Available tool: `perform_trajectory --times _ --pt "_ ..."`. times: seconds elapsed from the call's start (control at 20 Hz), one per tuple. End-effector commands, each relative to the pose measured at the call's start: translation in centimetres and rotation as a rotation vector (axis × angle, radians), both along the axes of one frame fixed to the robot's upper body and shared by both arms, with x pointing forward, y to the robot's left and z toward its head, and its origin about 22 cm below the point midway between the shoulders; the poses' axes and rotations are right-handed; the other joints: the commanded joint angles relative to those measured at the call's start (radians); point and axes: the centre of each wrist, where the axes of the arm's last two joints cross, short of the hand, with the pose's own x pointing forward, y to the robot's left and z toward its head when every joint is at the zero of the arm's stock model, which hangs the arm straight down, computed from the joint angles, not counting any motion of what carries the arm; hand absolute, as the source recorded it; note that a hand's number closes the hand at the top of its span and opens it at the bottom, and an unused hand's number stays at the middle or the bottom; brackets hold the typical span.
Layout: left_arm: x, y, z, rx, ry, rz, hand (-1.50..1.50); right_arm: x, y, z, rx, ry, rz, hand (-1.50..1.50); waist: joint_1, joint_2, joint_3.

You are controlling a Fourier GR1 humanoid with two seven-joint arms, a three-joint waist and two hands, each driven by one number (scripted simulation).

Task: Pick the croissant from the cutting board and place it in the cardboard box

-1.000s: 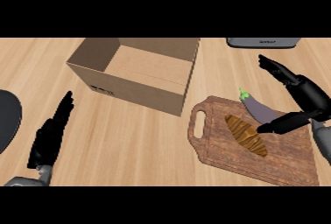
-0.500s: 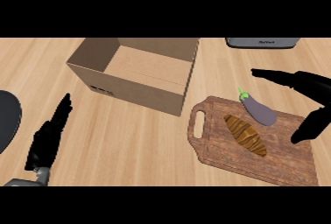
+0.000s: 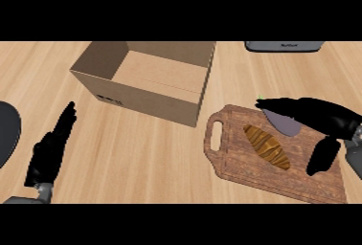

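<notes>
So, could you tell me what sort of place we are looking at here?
Most likely a kitchen counter: a pale wooden worktop carries a cutting board with a croissant and an aubergine on it. An open cardboard box stands beside the board.

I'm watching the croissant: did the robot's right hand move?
Yes. The black right hand swung in over the brown wooden cutting board, toward the golden croissant.
</notes>
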Motion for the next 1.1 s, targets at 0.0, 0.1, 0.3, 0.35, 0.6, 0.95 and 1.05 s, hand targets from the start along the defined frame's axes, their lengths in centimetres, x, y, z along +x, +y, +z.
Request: perform_trajectory --times 0.0,0.1,0.3,0.35,0.6,0.95,1.05 --pt "-1.3 -1.2 -0.8 -0.001 -0.006 -0.008 0.00 -1.1 1.6 -0.2 -0.040 0.002 -0.029 -1.50 -0.001 0.000 0.000" --pt "-1.8 0.8 -1.3 -0.005 -0.004 -0.004 0.00 -2.6 1.1 -2.3 -0.064 -0.002 -0.038 -1.50 -0.001 0.000 0.000" --pt "-0.3 -0.3 0.8 0.013 -0.005 0.005 0.00 -1.0 0.4 -1.7 -0.098 -0.004 -0.051 -1.50 0.001 0.001 0.000" --pt "-1.4 0.3 -0.2 -0.016 0.002 -0.008 0.00 -1.4 0.2 -3.1 -0.114 0.007 -0.050 -1.50 0.003 0.001 0.000" --pt "-0.4 -1.8 0.9 -0.001 -0.003 0.011 0.00 -2.1 -0.4 -4.8 -0.092 0.007 -0.058 -1.50 0.000 0.001 0.001" --pt "1.7 0.6 0.6 -0.002 0.004 0.004 0.00 -0.6 -0.9 -4.2 -0.099 -0.001 -0.053 -1.50 -0.001 0.002 0.000" --pt "0.0 0.9 -0.5 -0.020 -0.007 -0.006 0.00 -1.7 1.9 -4.9 -0.108 -0.007 -0.057 -1.50 0.000 0.001 0.000"
